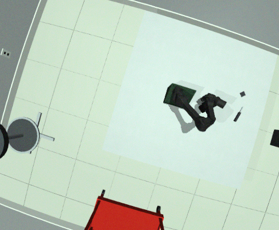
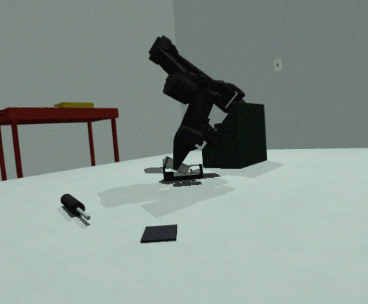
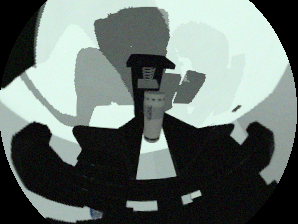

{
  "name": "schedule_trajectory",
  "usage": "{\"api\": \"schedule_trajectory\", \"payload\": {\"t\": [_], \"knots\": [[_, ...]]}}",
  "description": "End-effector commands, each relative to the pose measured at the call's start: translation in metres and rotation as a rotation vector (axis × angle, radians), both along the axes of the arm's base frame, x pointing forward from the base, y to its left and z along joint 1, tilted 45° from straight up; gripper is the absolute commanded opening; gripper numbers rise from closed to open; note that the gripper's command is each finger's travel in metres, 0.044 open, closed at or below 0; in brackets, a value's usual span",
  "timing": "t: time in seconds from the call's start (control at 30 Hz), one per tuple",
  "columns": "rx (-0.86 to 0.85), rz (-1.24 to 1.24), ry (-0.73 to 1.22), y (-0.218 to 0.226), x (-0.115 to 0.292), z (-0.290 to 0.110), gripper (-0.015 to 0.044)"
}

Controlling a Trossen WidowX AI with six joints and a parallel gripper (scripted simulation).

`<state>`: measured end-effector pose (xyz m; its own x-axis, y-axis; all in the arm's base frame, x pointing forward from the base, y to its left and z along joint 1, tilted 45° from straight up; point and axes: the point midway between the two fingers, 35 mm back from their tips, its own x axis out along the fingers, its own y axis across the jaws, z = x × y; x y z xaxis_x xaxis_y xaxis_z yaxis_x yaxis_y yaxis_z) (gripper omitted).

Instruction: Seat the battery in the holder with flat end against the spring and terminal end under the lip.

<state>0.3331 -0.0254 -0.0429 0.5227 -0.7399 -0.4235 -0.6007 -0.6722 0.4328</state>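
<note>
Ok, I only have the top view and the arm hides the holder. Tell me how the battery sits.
Observer: In the exterior view the battery is tilted. One end is down inside the holder and the other is raised above the holder's wall.
Operator: Give me the grip state.
Observer: The gripper is shut on the battery, so it is not released yet.
Operator: Check the alignment.
Observer: In the wrist view the battery points lengthwise toward the holder, roughly in line with it.
</note>
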Motion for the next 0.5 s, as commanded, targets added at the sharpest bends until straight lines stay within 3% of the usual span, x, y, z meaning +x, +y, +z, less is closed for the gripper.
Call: {"api": "schedule_trajectory", "payload": {"t": [0.0, 0.47], "knots": [[-0.018, 0.005, 0.004, -0.0035, -0.0047, -0.0010, 0.0086], [-0.015, 0.027, -0.006, -0.0050, -0.0113, -0.0037, 0.0086]]}}
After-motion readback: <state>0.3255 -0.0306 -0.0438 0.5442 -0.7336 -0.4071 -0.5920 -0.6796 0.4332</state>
